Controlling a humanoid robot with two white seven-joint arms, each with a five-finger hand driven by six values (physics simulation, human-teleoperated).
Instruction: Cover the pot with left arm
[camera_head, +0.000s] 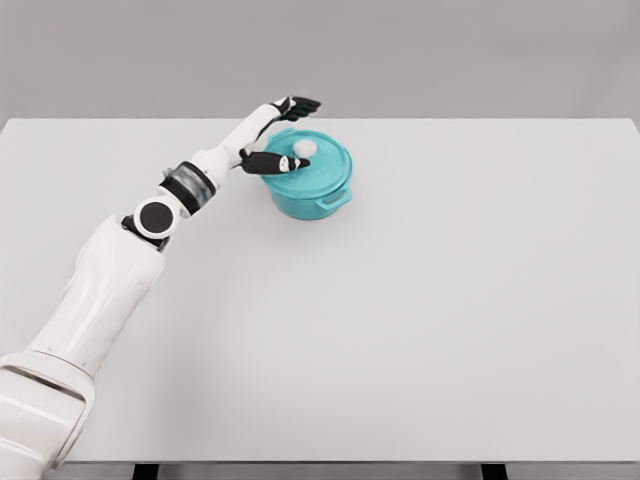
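A teal pot (312, 185) with side handles stands on the white table (450, 300), left of the middle and toward the back. A teal lid (320, 158) with a white knob (304, 148) lies on top of it. My left hand (293, 132) reaches in from the lower left and hovers at the pot's left rim. Its black fingers (300, 103) are spread behind the pot and the thumb (275, 162) points across the lid's near edge toward the knob. The hand holds nothing.
The table's far edge runs just behind the pot. My left forearm (215, 160) stretches diagonally over the table's left part.
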